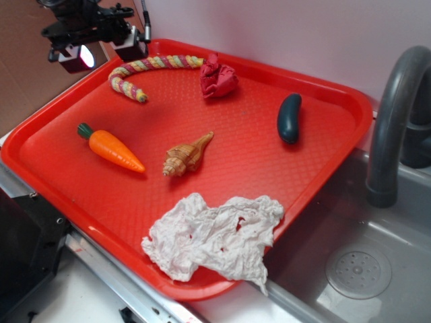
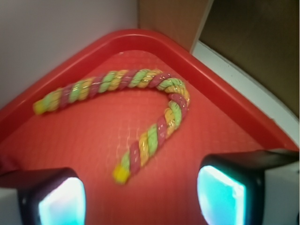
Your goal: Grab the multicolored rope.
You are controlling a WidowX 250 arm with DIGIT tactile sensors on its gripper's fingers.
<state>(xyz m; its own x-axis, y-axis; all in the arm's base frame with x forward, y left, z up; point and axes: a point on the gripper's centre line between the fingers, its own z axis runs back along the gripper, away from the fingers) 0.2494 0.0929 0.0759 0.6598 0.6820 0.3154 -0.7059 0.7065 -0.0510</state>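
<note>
The multicolored rope [image 1: 145, 71] [image 2: 140, 112] lay bent like a hook in the tray's [image 1: 222, 168] far-left corner, toward eleven o'clock from the tray's middle, close to the rim there. In the wrist view its bend pointed to about one o'clock, one end near nine and the yellow-tipped end at six. The claw [image 1: 108, 50] [image 2: 140, 199] hung above that corner, its two fingers [image 2: 56, 197] spread apart with nothing between them, clear of the rope. A red crumpled cloth [image 1: 218, 78] sat just beside the rope's far end, at three o'clock from it. The toy carrot [image 1: 111, 148], a shell [image 1: 186, 155] and a dark green vegetable [image 1: 289, 118] lay apart on the tray; the white cloth [image 1: 215, 235] draped over the near rim.
</note>
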